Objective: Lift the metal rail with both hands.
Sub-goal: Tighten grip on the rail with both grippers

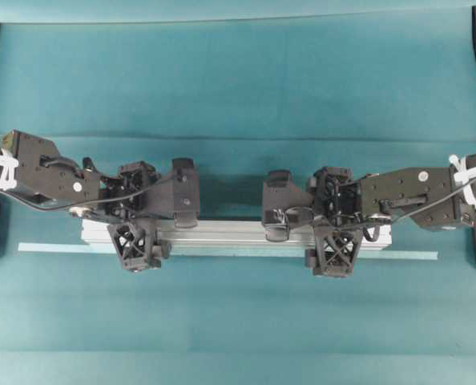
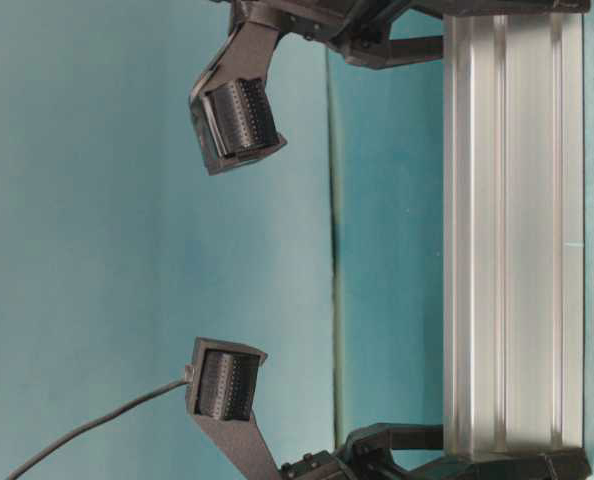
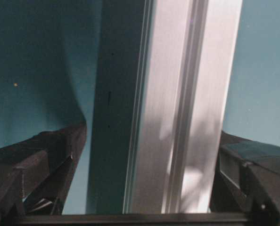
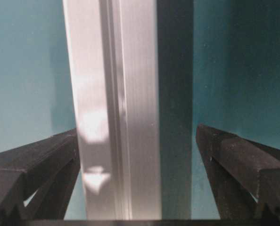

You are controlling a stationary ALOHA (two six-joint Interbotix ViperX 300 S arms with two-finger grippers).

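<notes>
Two claws straddle the rail point(image 1: 230, 234), one near each of its ends, so we judge the step in hand to be the grasp before the lift. The rail lies flat on the teal bench point(image 1: 238, 80), just beside the pale strip point(image 1: 398, 255), which runs along its near side. Our left claw point(image 1: 156, 220) has fingers on both sides of the rail; in its wrist view one finger point(image 3: 243, 174) sits against the rail and the other point(image 3: 50, 160) stands apart from it. Our right claw point(image 1: 304, 233) is likewise spread: one finger point(image 4: 41, 165) meets the rail's edge, the other point(image 4: 234, 160) is clear. Neither grips yet. Next we need both claws to close evenly, then rise together so that the rail stays level.
</notes>
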